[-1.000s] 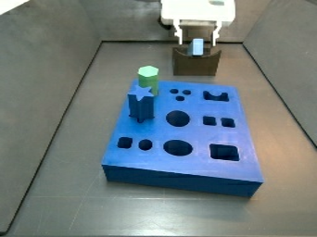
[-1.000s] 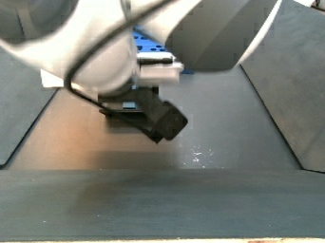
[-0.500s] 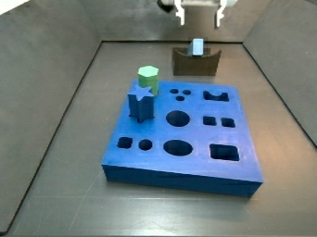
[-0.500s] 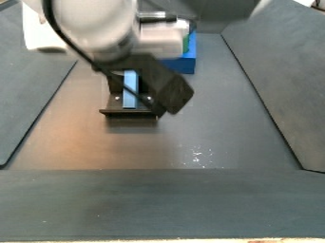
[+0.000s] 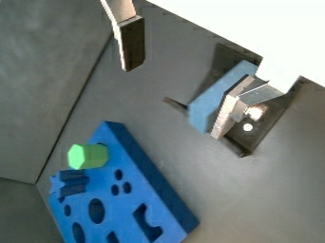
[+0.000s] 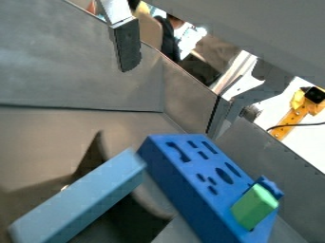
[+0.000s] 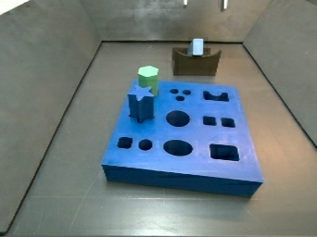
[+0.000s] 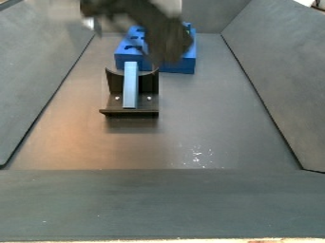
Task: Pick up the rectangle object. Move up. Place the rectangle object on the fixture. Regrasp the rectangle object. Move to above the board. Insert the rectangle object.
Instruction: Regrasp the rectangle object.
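Rectangle object (image 7: 197,46): pale grey-blue block, resting in the dipped middle of the fixture (image 7: 196,63), tilted, upper end rising above the raised sides; same seen in a side view (image 8: 132,82) and in a wrist view (image 5: 219,97). Fixture: dark holder at the far end of the floor, just beyond the board (image 7: 186,134). Board: bright blue slab, dark cutouts across the top, carrying a green hexagonal peg (image 7: 147,75) and a dark blue star-shaped peg (image 7: 140,100) near one corner. Claw (image 5: 188,64): raised well above the fixture, fingers (image 5: 128,39) spread wide, nothing between them, clear of the block.
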You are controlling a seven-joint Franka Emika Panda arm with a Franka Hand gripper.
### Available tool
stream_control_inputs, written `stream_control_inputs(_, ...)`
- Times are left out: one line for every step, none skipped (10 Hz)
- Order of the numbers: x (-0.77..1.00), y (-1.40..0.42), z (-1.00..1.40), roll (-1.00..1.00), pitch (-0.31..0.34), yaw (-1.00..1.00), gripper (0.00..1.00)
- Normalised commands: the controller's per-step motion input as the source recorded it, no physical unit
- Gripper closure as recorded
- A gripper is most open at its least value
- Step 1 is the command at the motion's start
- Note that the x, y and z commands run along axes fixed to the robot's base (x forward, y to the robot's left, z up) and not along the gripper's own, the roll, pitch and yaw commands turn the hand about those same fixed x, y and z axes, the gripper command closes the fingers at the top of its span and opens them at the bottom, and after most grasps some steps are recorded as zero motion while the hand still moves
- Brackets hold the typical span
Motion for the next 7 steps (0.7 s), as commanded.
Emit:
stream_control_inputs(-0.12, -0.81, 0.47, 1.00, 0.031, 0.01, 0.00)
stream_control_inputs(-0.09, -0.66, 0.26, 1.00, 0.029, 0.01, 0.00)
stream_control_inputs(-0.06, -0.49, 0.08, 1.00, 0.026, 0.01, 0.00)
stream_control_inputs(-0.04, -0.31, 0.04, 1.00, 0.025, 0.01, 0.00)
stream_control_inputs(-0.05, -0.06, 0.04, 1.00, 0.021, 0.01, 0.00)
stream_control_inputs(-0.05, 0.02, 0.03, 1.00, 0.018, 0.01, 0.00)
stream_control_inputs(-0.04, -0.02, 0.01, 1.00, 0.013, 0.01, 0.00)
